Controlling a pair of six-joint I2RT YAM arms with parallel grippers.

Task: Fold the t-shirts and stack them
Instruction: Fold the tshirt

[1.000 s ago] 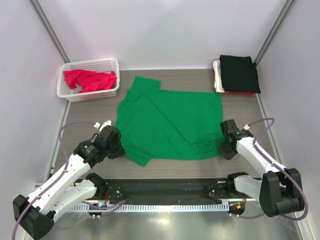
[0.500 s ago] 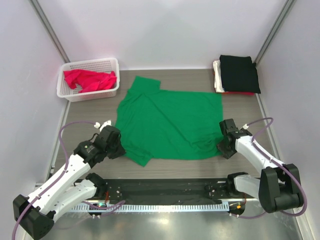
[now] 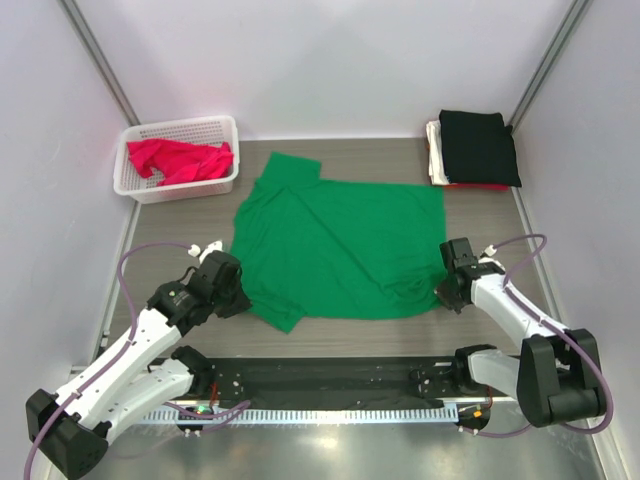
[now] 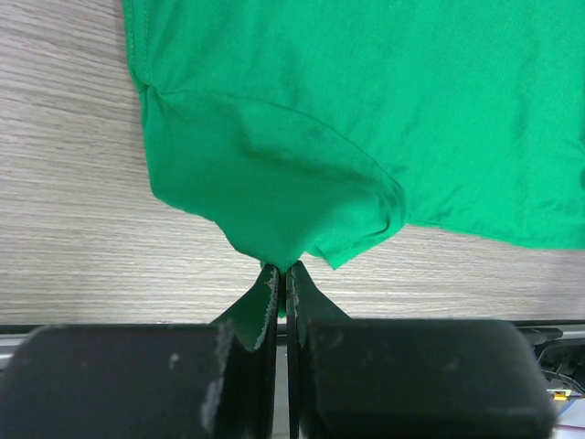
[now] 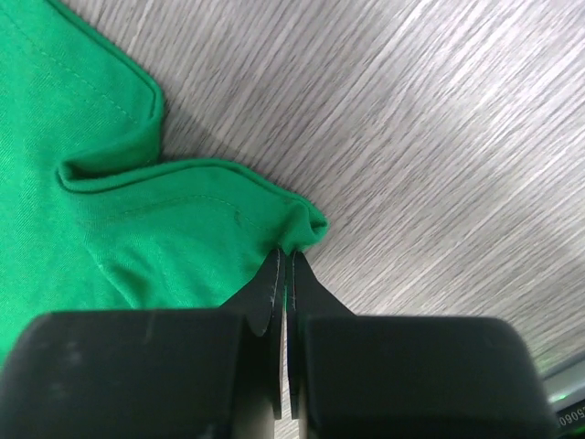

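Cloth is pinched at both near corners: the left gripper (image 4: 281, 270) is clamped tight on the green shirt's (image 3: 340, 245) near left edge, and the right gripper (image 5: 284, 256) on its near right hem. The shirt lies spread on the counter (image 3: 480, 215). At far left a red-pink shirt (image 3: 180, 160) lies in a basket (image 3: 130, 185). At far right a black shirt (image 3: 478, 145) tops a folded stack.

No legible text or labels except a partly visible number, "09095", at the lower right of the right wrist view.
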